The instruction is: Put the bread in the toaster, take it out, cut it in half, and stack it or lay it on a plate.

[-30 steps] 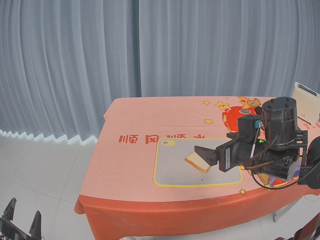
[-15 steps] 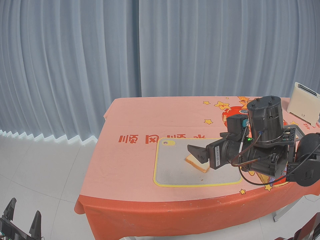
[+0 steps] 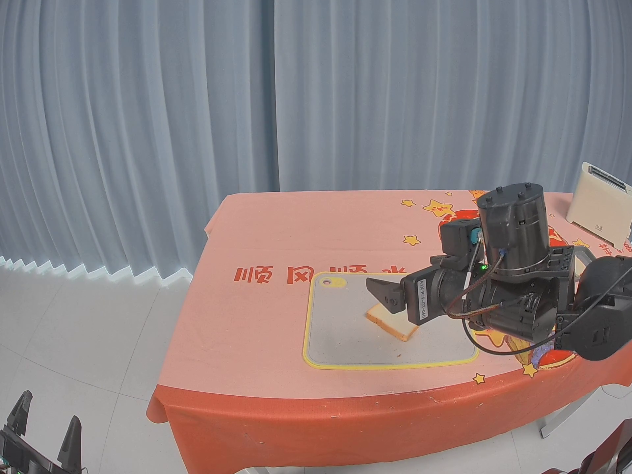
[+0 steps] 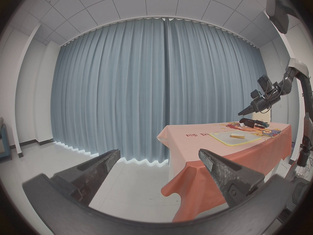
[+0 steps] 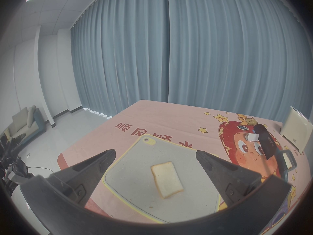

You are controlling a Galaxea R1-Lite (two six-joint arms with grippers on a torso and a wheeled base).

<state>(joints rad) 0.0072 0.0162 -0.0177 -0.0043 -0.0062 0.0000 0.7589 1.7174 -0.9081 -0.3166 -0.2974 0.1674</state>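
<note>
Bread (image 3: 393,322): one slice, lying flat on the grey, yellow-edged cutting board (image 3: 342,337), toward the board's right half. It is whole and touched by nothing.

Right end effector (image 3: 378,292): held in the air over the board, above the bread and clear of it. In the right wrist view the fingers are spread wide, with nothing between them; the slice is seen below, between the two fingers.

Left end effector (image 4: 159,151): kept low, off the worktop's (image 3: 263,337) left front corner and well apart from it. Fingers are wide apart and nothing is gripped.

Toaster (image 3: 600,203): white, standing at the far right of the worktop, well apart from the board.

A black object with a white tag (image 5: 266,145) lies on the cloth between board and toaster.
</note>
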